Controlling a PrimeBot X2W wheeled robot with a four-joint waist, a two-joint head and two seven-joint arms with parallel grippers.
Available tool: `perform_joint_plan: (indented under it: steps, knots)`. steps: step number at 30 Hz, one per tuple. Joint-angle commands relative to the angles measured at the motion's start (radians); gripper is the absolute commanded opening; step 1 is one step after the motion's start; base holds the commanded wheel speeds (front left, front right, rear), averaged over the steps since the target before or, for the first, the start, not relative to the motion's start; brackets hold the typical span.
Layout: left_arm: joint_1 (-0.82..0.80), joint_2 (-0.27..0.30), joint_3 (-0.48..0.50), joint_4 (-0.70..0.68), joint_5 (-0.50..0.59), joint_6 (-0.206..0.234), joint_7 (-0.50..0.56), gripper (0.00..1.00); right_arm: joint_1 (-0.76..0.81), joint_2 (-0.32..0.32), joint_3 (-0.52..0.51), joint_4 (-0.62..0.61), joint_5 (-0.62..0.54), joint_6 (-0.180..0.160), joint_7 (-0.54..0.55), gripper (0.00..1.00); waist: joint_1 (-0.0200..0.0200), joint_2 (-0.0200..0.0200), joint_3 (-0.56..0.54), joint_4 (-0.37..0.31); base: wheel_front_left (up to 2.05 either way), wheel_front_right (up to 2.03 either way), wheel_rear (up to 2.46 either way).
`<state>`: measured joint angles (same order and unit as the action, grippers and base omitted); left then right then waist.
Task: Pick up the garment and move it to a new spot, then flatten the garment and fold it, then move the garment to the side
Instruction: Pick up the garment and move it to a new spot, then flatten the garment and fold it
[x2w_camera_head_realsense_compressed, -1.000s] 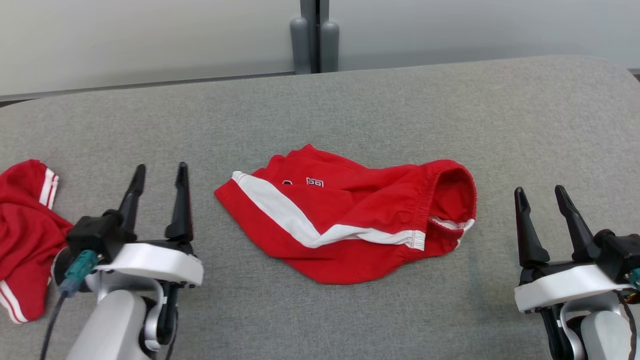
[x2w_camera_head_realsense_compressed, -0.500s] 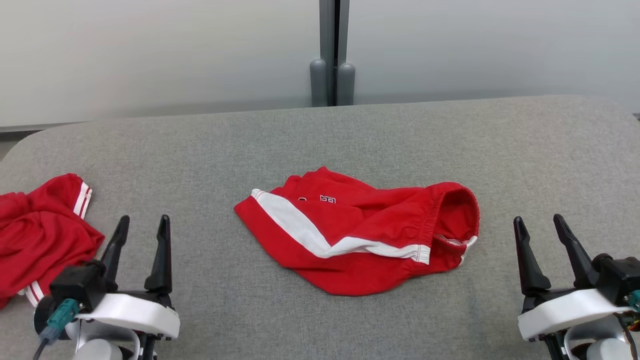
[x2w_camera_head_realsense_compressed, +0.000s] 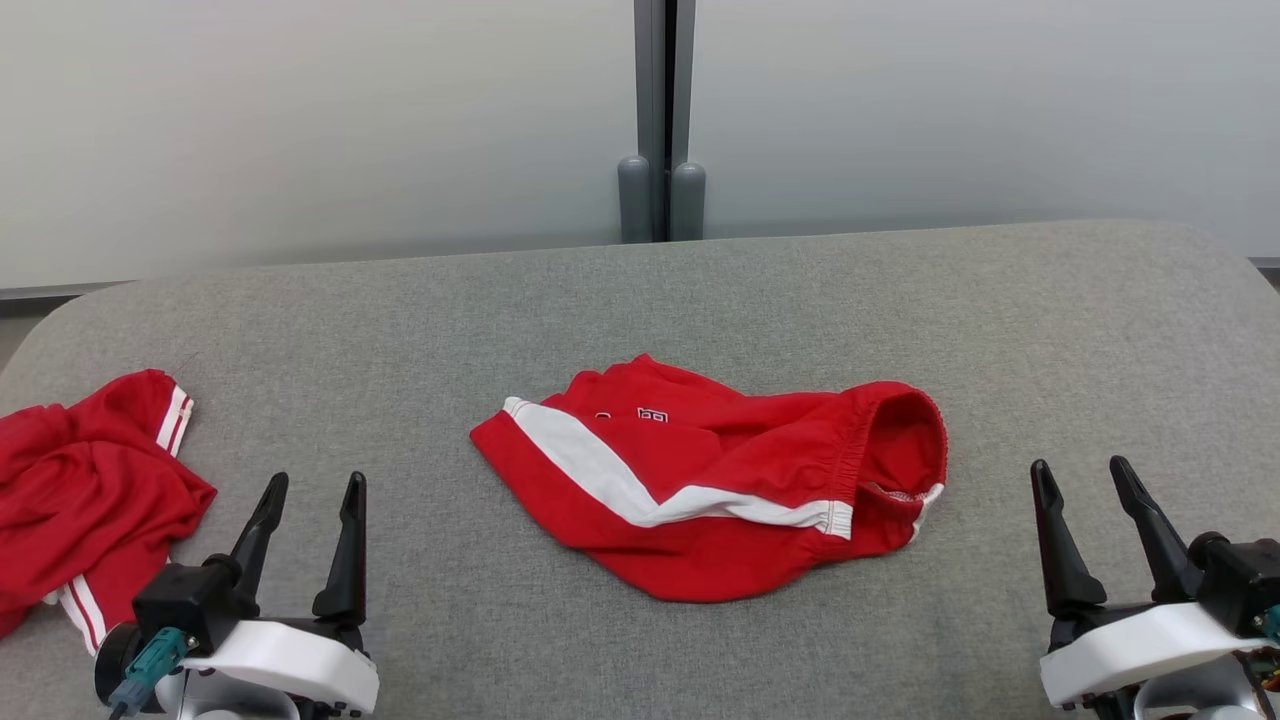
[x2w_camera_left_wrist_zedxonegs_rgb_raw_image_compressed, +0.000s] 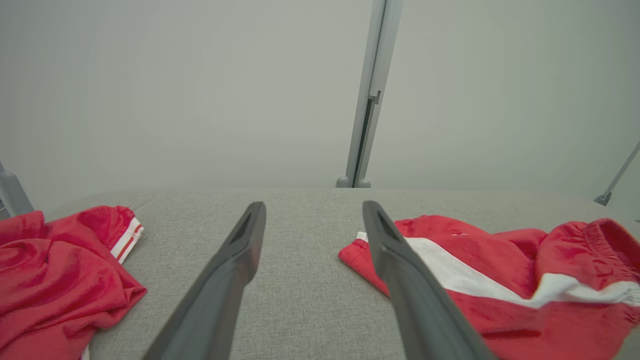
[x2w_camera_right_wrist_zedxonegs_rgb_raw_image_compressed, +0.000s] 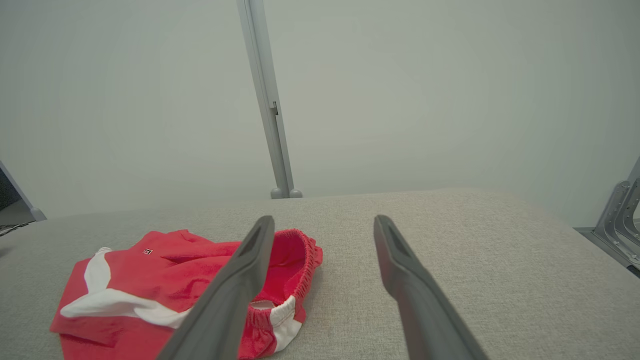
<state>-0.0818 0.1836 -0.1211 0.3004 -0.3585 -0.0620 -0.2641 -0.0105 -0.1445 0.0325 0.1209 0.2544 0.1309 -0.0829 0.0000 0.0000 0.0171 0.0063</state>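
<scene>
At the far left of the grey padded surface (x2w_camera_head_realsense_compressed: 400, 320) lies a crumpled red cloth (x2w_camera_head_realsense_compressed: 90, 500) with white stripes along one hem, running off the left edge of the head view. Just to its right, low in that view, the left gripper (x2w_camera_head_realsense_compressed: 316, 482) points away from the robot with its two dark fingers spread apart and nothing between them. Its own wrist view shows bare grey fabric in the gap, with the red cloth to one side and the garment to the other. The garment (x2w_camera_head_realsense_compressed: 740, 460), a pair of red shorts, lies loosely rumpled in the middle of the surface, apart from both grippers. A broad white band (x2w_camera_head_realsense_compressed: 600, 470) crosses it from the left-hand leg hem, and the gathered waistband (x2w_camera_head_realsense_compressed: 905, 440) gapes open at its right end. Behind it, past the far edge of the surface, a grey post (x2w_camera_head_realsense_compressed: 660, 120) rises against a pale wall. At the lower right the right gripper (x2w_camera_head_realsense_compressed: 1079, 465) also stands with its fingers wide and empty, over bare surface to the right of the waistband.
</scene>
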Motion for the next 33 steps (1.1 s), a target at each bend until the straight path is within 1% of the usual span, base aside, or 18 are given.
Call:
perform_joint_plan:
  steps: [1, 18, 23, 28, 30, 33]
  knots:
    - [-0.003, 0.006, 0.007, 0.002, 0.010, -0.005, 0.000, 1.00, 0.004, 0.000, -0.004, -0.003, -0.001, 0.000, 0.002, 1.00, 0.0000, 0.0000, 0.002, 0.000, 0.00, 0.00, 0.00]
    - [-0.037, -0.013, 0.020, 0.017, 0.035, -0.023, 0.000, 1.00, -0.017, 0.006, -0.005, -0.008, -0.004, 0.000, -0.003, 1.00, 0.0000, 0.0000, 0.028, 0.001, 0.00, 0.00, 0.00]
    - [-0.099, -0.027, -0.017, 0.033, 0.027, -0.037, 0.014, 1.00, -0.037, 0.005, -0.011, -0.015, -0.003, 0.000, -0.007, 1.00, 0.0000, 0.0000, 0.065, 0.002, 0.00, 0.00, 0.00]
    - [-0.251, -0.050, -0.102, 0.110, 0.004, -0.059, 0.118, 1.00, -0.073, 0.005, -0.001, -0.023, -0.010, 0.000, -0.005, 1.00, 0.0000, 0.0000, 0.131, -0.011, 0.00, 0.00, 0.00]
    - [-0.312, -0.061, -0.134, 0.162, -0.012, -0.064, 0.167, 1.00, -0.089, 0.005, 0.010, -0.019, -0.011, 0.000, -0.008, 1.00, 0.0000, 0.0000, 0.155, -0.024, 0.00, 0.00, 0.00]
    - [-0.399, -0.059, -0.171, 0.267, -0.051, -0.068, 0.234, 1.00, -0.113, 0.009, 0.033, -0.007, -0.010, 0.000, -0.013, 1.00, 0.0000, 0.0000, 0.184, -0.049, 0.00, 0.00, 0.00]
